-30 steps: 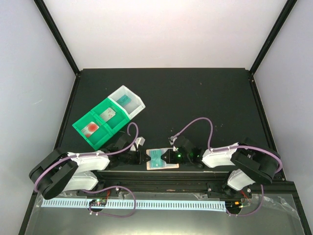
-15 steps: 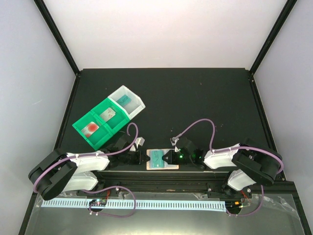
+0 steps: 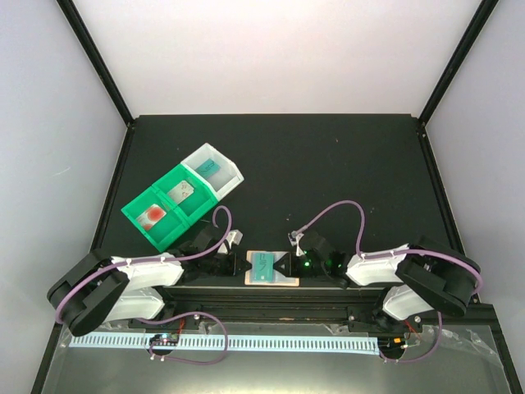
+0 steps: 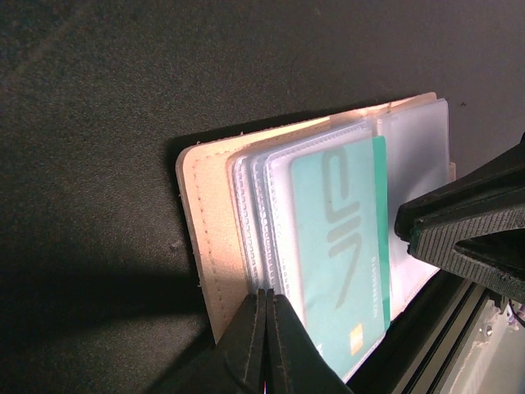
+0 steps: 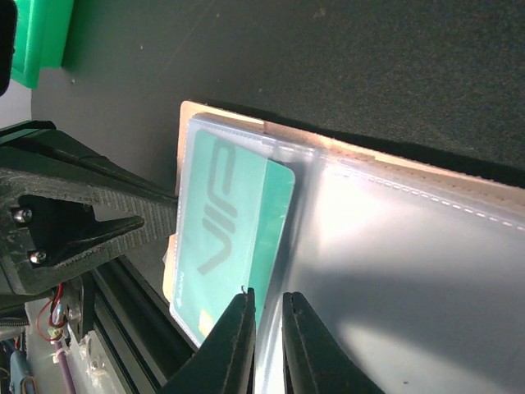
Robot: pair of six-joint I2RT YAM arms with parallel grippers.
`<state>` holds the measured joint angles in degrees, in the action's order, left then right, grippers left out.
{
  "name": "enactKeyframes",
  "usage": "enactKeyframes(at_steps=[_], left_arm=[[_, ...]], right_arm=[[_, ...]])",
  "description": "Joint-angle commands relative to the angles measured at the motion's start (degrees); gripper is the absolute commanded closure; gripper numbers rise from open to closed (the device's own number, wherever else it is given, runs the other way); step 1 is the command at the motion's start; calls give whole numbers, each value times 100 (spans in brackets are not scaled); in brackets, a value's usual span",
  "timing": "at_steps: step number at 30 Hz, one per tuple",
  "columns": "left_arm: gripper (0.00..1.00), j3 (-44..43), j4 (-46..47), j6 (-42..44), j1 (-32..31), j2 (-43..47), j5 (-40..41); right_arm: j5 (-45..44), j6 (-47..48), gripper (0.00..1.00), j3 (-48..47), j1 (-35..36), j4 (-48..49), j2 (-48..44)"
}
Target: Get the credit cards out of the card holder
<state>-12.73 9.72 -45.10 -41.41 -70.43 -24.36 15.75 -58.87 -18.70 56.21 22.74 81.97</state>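
Two arms lie low along the near edge of the table, their tips facing each other across the card holder, which lies open and flat between them. The holder shows a peach-tan rim and a stack of clear sleeves, and a teal card printed "VIP" sits in the top sleeve.

The left gripper has its fingers pressed fully together at the near edge of the sleeves. It appears to pinch a few of the leaves there, though the contact itself is hidden under the fingertips. The right gripper comes in from the opposite side. Its fingers stand a narrow slit apart, and the gap lines up with the teal card's long edge.

Well apart, toward the far left, a green bin adjoins a white bin. The green compartments hold a red-blotched card and a pale card, and the white one holds a second teal card.
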Motion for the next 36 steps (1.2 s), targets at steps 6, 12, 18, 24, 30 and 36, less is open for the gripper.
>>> enactKeyframes(at_steps=[6,12,18,24,30,36], left_arm=[[98,51,-540,16,-25,30,240],[98,91,-514,1,-25,62,233],[99,122,-525,-6,-25,134,254],[98,139,-567,5,-25,119,331],[98,139,-652,29,-25,31,501],[98,157,-760,19,-25,117,616]], right_arm=[[68,-64,88,-20,-27,451,405],[173,-134,88,-78,-24,681,635],[148,-138,93,-90,-24,704,683],[122,-143,99,-27,-38,711,601],[-43,-95,99,152,-115,455,234],[-110,-90,99,278,-165,312,-8]])
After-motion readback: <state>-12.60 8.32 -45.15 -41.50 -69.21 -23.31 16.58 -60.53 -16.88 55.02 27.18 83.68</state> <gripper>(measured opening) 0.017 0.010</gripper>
